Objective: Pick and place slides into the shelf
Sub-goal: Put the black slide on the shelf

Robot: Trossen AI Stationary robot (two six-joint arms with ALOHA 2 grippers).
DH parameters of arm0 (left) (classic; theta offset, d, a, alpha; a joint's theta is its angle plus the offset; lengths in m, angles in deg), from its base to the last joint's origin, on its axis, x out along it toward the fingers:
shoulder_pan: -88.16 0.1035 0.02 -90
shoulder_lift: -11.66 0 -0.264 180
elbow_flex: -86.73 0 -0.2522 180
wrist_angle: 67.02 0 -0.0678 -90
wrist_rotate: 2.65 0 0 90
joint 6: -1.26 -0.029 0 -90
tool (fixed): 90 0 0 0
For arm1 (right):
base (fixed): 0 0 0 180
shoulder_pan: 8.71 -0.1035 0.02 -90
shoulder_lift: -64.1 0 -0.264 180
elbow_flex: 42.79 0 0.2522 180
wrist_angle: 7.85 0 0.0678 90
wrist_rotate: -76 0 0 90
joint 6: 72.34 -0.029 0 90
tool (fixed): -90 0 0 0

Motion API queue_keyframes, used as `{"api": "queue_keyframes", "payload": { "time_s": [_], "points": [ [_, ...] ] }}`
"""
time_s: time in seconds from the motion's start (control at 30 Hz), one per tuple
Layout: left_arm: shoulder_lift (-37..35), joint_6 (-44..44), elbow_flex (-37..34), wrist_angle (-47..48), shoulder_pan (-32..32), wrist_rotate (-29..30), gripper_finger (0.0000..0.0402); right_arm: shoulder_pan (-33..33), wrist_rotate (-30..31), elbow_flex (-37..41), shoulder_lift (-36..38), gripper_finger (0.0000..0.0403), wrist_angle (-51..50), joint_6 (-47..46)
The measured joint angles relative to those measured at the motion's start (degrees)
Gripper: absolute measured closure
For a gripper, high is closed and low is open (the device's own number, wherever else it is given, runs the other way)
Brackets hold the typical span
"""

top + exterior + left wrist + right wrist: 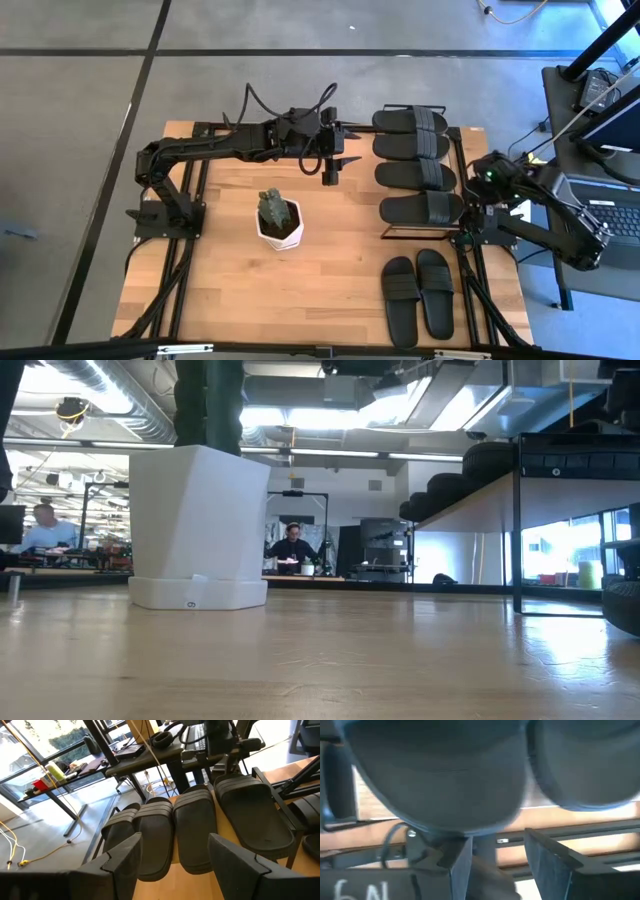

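Currently left gripper (pixel 331 168) hangs over the table (pixel 220 300) just beside the shelf (pixel 384 232), fingers (pixel 122 857) spread apart, holding nothing. Four slides (pixel 420 172) lie side by side on the shelf top, filling it. A white plant pot (pixel 279 224) stands near, toward the table middle. Right gripper (pixel 495 852) sits at the table's right edge by the shelf, fingers apart, empty. Two more slides (pixel 418 295) lie on bare table near the front edge.
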Motion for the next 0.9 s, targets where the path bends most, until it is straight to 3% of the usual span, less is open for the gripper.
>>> {"api": "queue_keyframes", "payload": {
  "time_s": [0.33,0.9],
  "points": [
    [0.0,0.0,0.0,0.0,0.0,0.0,0.0184,0.0,-4.0,-5.1,0.0,0.0224,0.2,-3.4],
    [0.0,0.0,0.0,0.0,0.0,0.0,0.0184,0.0,-6.7,-2.2,0.0,0.0224,0.1,-6.2]
  ]
}}
